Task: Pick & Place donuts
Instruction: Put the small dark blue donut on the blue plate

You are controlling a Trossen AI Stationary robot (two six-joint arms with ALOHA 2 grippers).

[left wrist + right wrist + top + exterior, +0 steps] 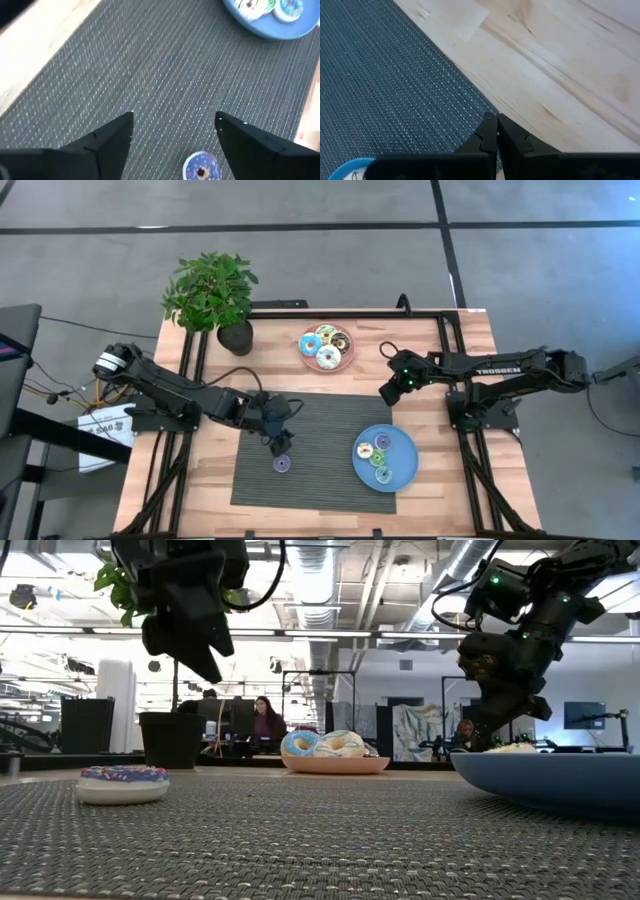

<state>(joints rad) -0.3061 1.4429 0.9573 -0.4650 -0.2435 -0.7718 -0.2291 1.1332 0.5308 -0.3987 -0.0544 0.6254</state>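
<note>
A small purple-iced donut [283,464] lies flat on the grey mat, also seen low down in the low view [123,783] and in the left wrist view [201,166]. My left gripper [279,444] hangs open just above it and toward the far side, touching nothing [175,125]. Four donuts sit on the blue plate [400,469]: purple, cream, cyan and green [378,453]. Four more rest on the pink plate [346,360], among them a cyan one [328,358]. My right gripper [388,392] is shut and empty above the mat's far right corner [496,125].
A potted plant [213,295] stands at the table's far left corner. The grey mat [320,430] covers the middle of the wooden table, with bare mat between the two plates and the purple donut. Black frame rails [455,340] run along the table's sides.
</note>
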